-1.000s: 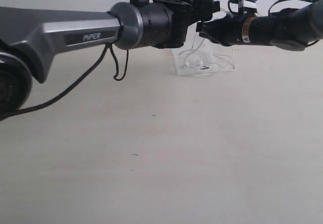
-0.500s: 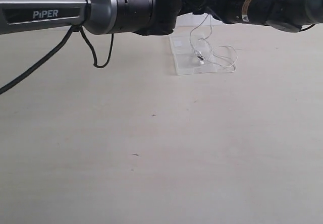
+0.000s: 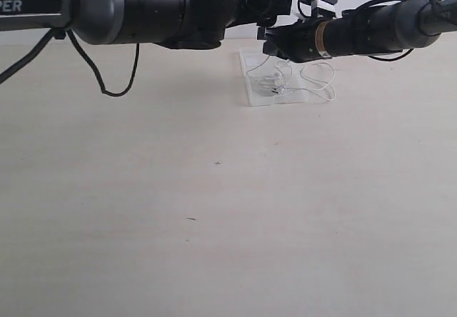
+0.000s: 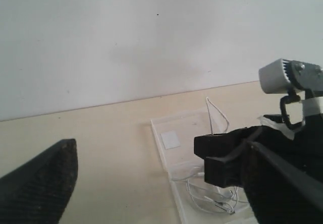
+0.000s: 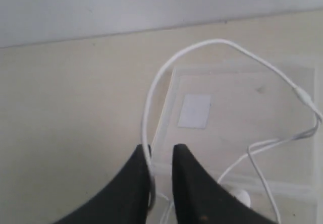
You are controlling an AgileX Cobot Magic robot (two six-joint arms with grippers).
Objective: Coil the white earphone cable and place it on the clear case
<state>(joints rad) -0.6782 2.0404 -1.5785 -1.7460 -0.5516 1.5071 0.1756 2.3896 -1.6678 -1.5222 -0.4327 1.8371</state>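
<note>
The clear case (image 3: pixel 251 66) lies flat at the back of the table, two joined panels with a white sticker. The white earphone cable (image 3: pixel 314 88) rests mostly in loose loops on it, earbuds in the heap. My right gripper (image 3: pixel 272 46) hovers just over the case, jaws slightly apart. In the right wrist view one cable (image 5: pixel 202 44) strand arches up over the case (image 5: pixel 237 108) and runs down along one fingertip (image 5: pixel 139 164) inside the gap. My left gripper (image 3: pixel 275 6) is open, above and in front of the case, with nothing in it; both of its fingers (image 4: pixel 48 176) show.
The pale wooden tabletop (image 3: pixel 214 210) stretches toward the front. A white wall (image 4: pixel 151 37) stands right behind the case. The left arm's thick black cable (image 3: pixel 107 81) dangles at the left. Both arms crowd together above the case.
My right gripper has come down toward the case and its jaws have parted; the cable that hung from it now lies lower on the case. The left arm has shifted in view.
</note>
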